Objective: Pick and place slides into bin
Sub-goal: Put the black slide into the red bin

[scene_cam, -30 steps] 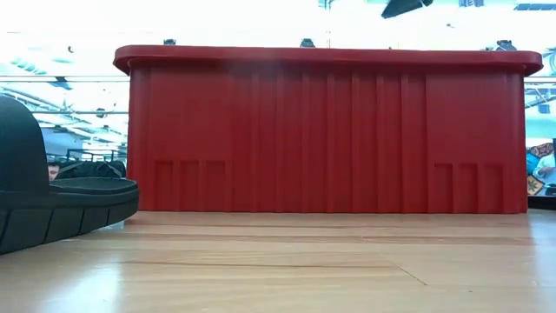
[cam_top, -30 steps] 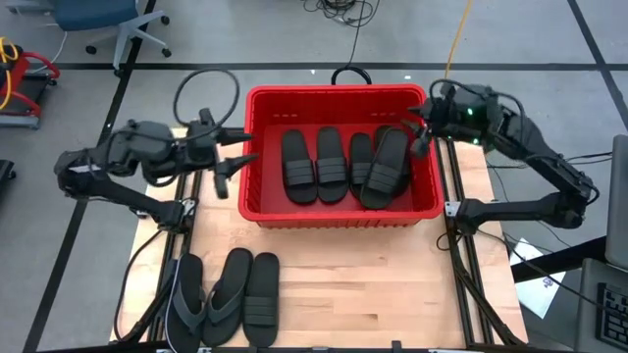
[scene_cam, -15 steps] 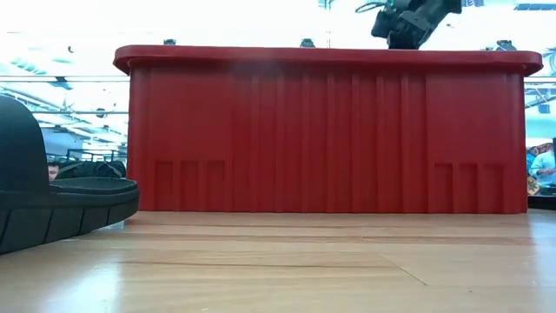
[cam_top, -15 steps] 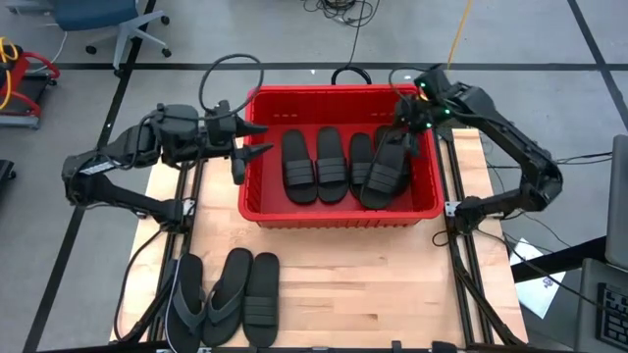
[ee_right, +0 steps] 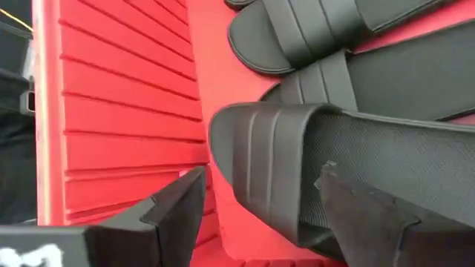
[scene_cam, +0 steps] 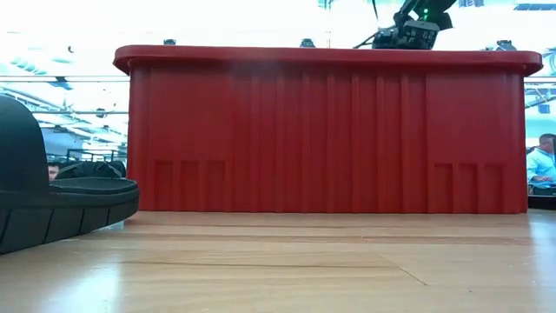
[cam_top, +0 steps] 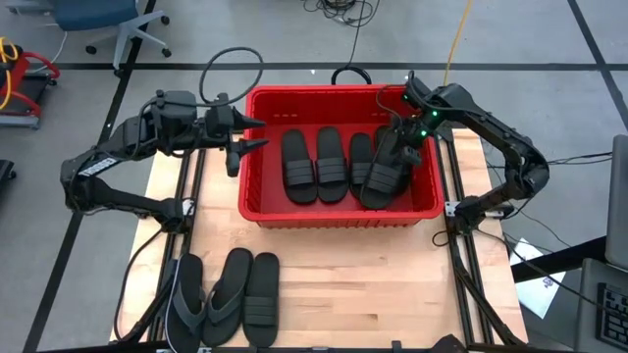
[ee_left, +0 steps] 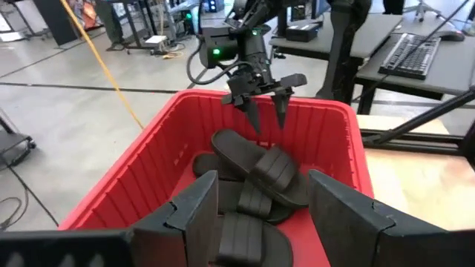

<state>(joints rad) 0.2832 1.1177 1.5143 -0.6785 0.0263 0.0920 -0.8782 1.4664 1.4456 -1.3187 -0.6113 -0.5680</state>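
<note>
1. Right tool (cam_top: pixel 400 137) hangs inside the red bin (cam_top: pixel 257 147), its fingers apart and empty, just above the topmost slide (cam_top: pixel 385 167); the left wrist view shows both fingers (ee_left: pixel 250 113) pointing down over that slide (ee_left: pixel 263 167), apart from it.
2. That slide lies tilted on another slide (cam_top: pixel 360 157) at the bin's right end, near its right wall.
3. Two more band-strap slides (cam_top: pixel 315 165) lie flat, side by side, in the middle of the bin floor.
4. The bin stands at the far edge of the table (cam_top: pixel 363 284), centred between the arm mounts.
5. Left tool (cam_top: pixel 245 147) hovers just outside the bin's left wall well above rim height, fingers apart, holding nothing.
6. Three slides (cam_top: pixel 224 294) lie together at the table's near left corner: two thong flip-flops and one band-strap slide on their right.
7. In the low view the bin's wall (scene_cam: pixel 326 139) fills the middle, with the right tool (scene_cam: pixel 408 33) showing above its rim.
</note>
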